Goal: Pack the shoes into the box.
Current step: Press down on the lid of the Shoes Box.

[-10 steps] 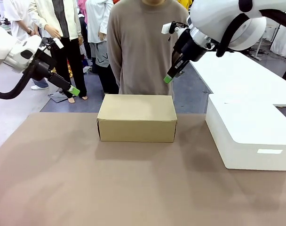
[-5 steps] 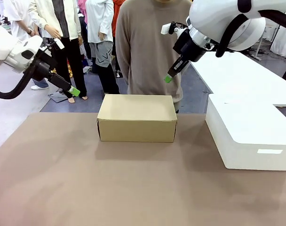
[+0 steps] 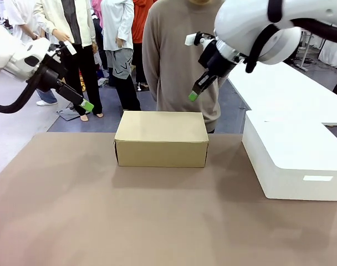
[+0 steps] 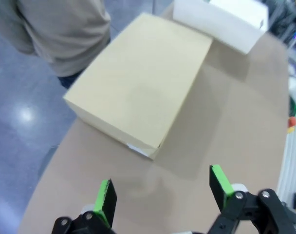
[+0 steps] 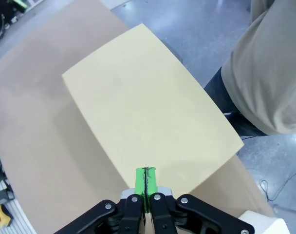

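Tan cardboard box sitting shut at the far middle of the brown table, lid flat and plain, long side facing the camera, no shoes to be seen on the table. Stands just in front of a person in a beige top at 12 o'clock across the table. Larger white rounded-corner box resting at 3 o'clock of it, well apart.

Right gripper hanging in the air at about 1 o'clock above the box's far right corner, tilted down and leftward, fingers pressed together on nothing, green pads meeting. Left gripper raised at 10 o'clock of the box, off the table's far left edge, pointing down and rightward, fingers spread wide and empty.

From the left wrist, box seen cornerwise from above with a sliver of white at its near lower corner, both green pads standing far apart at the bottom. From the right wrist, lid seen straight down as a bare tan sheet, the pads closed into one green strip over its near edge, the person's trousers and grey floor beyond.
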Available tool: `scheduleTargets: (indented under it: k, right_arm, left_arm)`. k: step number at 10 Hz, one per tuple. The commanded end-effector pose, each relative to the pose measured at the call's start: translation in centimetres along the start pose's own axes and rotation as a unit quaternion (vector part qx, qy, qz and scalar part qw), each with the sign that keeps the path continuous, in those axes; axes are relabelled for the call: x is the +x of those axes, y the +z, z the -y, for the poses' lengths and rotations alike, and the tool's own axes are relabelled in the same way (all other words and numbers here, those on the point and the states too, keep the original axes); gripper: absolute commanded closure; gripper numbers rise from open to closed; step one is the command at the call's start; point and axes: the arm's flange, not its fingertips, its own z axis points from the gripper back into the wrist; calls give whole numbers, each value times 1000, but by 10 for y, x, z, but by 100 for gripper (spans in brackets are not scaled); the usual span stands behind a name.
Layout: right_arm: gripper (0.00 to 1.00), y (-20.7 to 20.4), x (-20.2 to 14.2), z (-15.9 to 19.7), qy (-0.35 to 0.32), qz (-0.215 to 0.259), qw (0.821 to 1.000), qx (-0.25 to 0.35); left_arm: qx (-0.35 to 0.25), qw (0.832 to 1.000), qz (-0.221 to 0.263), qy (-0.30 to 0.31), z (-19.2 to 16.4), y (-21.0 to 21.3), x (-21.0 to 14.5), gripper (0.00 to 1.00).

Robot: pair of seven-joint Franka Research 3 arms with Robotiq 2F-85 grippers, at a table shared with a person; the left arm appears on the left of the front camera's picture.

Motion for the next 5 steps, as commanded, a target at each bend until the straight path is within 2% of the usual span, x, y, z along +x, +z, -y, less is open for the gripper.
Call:
scheduleTargets:
  k: [1, 2, 5]
  right_arm:
    - [100, -20, 28, 13, -26, -9, 1000, -4]
    - [100, -31, 35, 18, -36, -14, 999, -13]
    - [100, -68, 49, 32, -69, -31, 997, -34]
  left_arm:
    - [43, 998, -30, -21, 18, 10, 10, 0]
    - [55, 997, -36, -29, 23, 15, 19, 0]
    - [124, 992, -8, -20, 39, 18, 17, 0]
